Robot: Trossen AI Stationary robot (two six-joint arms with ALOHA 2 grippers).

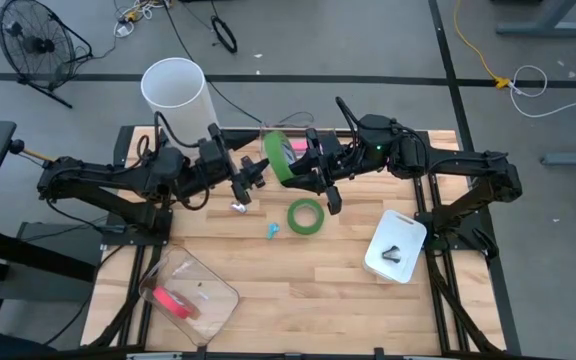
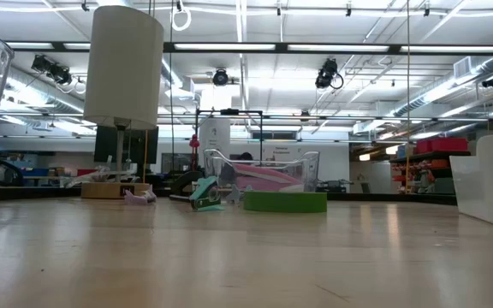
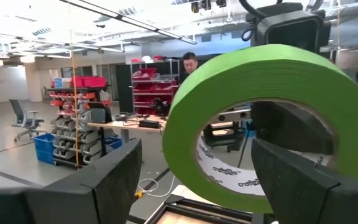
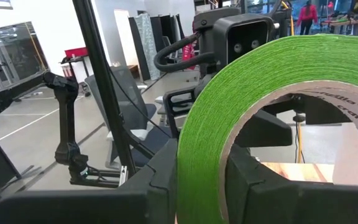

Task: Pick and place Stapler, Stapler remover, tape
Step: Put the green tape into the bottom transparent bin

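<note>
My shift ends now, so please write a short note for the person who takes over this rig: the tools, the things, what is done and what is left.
Right tool: shut on a green tape roll, held upright above the far side of the table.
Left tool: open, close beside that roll, holding nothing.
Second green tape roll: flat on the table, mid-table, with a small teal item loose next to it.
Done, it seems: a dark item lies in the white bin and a pink-red one in the clear tray.
Left: probably place the held roll, then the flat roll and the teal item.
</note>
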